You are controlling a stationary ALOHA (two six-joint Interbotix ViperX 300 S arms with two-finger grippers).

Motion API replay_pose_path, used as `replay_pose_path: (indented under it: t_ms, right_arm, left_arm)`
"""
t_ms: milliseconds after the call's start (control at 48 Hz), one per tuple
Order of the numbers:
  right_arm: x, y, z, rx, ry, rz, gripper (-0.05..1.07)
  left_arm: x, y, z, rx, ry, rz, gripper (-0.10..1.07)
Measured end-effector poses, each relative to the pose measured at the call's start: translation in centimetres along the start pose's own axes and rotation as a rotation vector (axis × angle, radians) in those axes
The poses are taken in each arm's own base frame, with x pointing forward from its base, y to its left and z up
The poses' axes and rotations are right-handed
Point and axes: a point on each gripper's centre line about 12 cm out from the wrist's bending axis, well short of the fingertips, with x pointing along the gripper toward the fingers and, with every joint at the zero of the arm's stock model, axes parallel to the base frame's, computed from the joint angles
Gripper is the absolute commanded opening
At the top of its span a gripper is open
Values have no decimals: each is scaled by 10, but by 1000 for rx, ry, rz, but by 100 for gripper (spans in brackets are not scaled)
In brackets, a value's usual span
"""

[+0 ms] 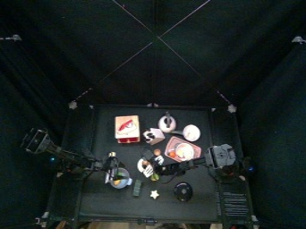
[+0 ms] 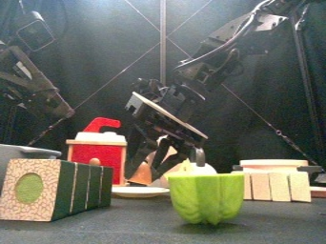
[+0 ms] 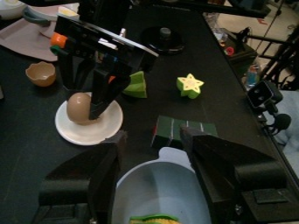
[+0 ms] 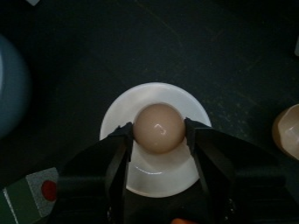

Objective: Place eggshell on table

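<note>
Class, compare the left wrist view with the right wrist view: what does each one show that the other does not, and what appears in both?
Only the left wrist view shows the yellow star and the right arm's whole body over the plate.

Only the right wrist view looks straight down, showing the right claw open, its jaws on either side of the egg.

Both show that egg on the white plate, the black table and a brown eggshell half beside the plate.
</note>
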Motion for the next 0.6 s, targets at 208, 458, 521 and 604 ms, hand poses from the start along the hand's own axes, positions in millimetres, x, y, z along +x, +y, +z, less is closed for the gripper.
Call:
replay_pose_path:
  t_ms: [208,458,521,604]
  right_arm:
    - [-21,0,15,19,-36,13,66]
    - [-35,-21,14,37,-38,-65,66]
    - [-35,-24,11,45,-29,-74,66]
    - [-34,-28,8,53,-17,-86,66]
  left_arm:
    - [0,0,0,0,0,0,88]
    - [0,0,0,0,0,0,88]
    - [0,0,0,-2,0,0,88]
    - [0,0,0,0,0,0,88]
